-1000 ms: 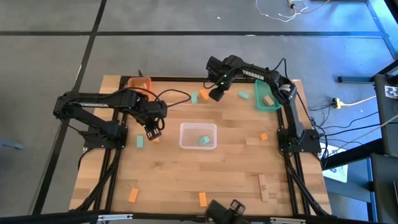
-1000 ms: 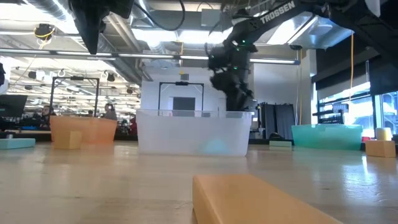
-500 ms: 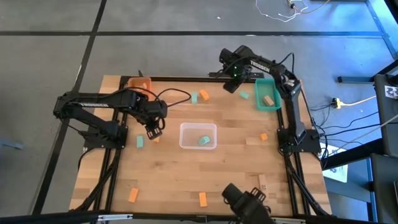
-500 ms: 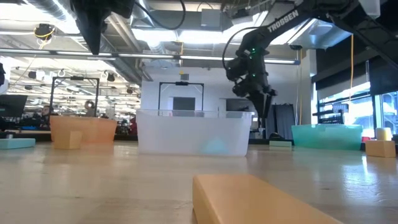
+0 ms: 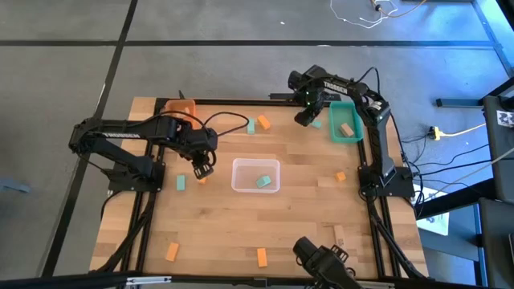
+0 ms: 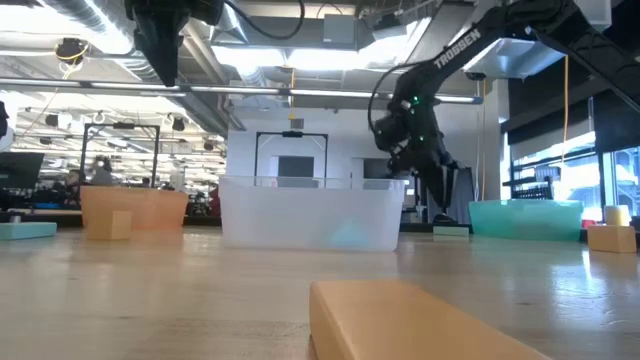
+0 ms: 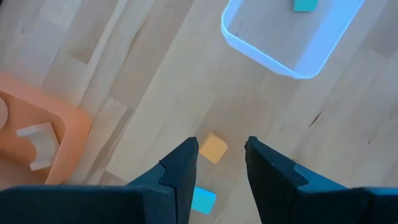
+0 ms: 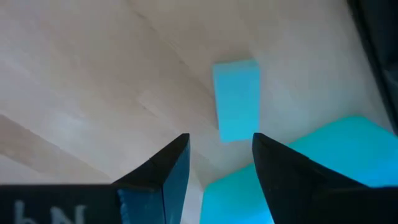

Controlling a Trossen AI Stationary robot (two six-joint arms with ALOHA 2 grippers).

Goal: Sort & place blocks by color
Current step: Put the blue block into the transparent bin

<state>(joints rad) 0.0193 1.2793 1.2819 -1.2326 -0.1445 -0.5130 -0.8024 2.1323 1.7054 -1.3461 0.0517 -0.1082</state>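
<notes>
My left gripper (image 5: 201,169) hangs open above the table, left of the clear tray. An orange block (image 7: 213,148) lies on the wood just ahead of its fingertips (image 7: 221,145), and a mint block (image 7: 203,200) lies flat below the gap between its fingers. My right gripper (image 5: 303,119) is open and low near the far edge. A mint block (image 8: 236,99) lies flat on the wood ahead of its fingers (image 8: 219,139), beside the teal tray (image 8: 311,168). Neither gripper touches anything.
The clear tray (image 5: 275,164) holds one mint block (image 5: 263,182). The teal tray (image 5: 356,138) holds a tan block (image 5: 346,128). The orange tray (image 5: 181,107) stands at the far left. Loose blocks lie near the far edge (image 5: 263,123), at the right (image 5: 340,176) and along the near edge (image 5: 262,257). A dark shape (image 5: 321,261) is at the near edge.
My right gripper has swung from the far middle toward the table's right, to the teal tray, and come down beside the mint block there. The dark shape at the near edge has shifted right.
</notes>
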